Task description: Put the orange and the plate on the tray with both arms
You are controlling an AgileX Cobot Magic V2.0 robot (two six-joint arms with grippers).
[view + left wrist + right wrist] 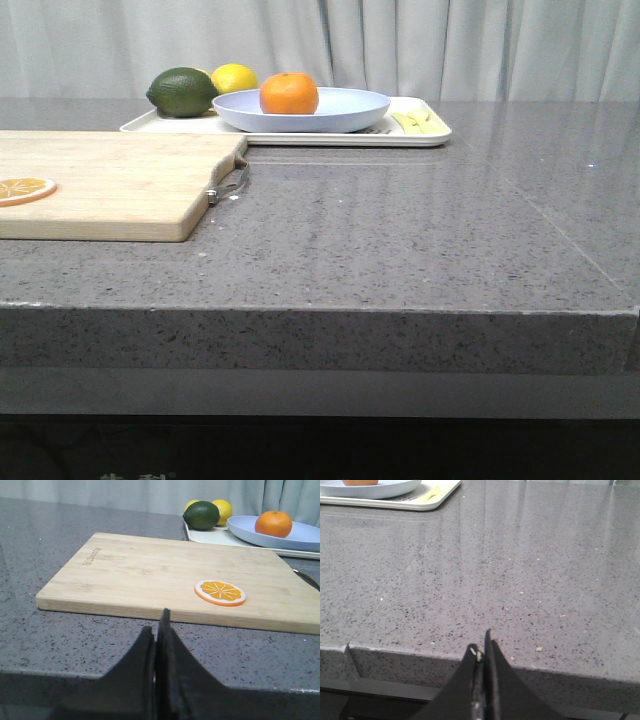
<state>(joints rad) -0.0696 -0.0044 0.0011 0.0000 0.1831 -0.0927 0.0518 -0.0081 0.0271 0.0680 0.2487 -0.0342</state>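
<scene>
Looks done to me: orange (289,93) sits in the plate (345,108) on the tray (425,135) at your 12 o'clock, left gripper (159,630) and right gripper (484,650) clenched on nothing, so keep both parked.

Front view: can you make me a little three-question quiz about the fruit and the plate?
1. True or false: the orange sits in the plate.
2. What is the plate resting on? A) the board B) the tray C) the bare counter
3. Fill in: the orange slice lies on the ____.

Key:
1. True.
2. B, the tray.
3. Board.
</scene>
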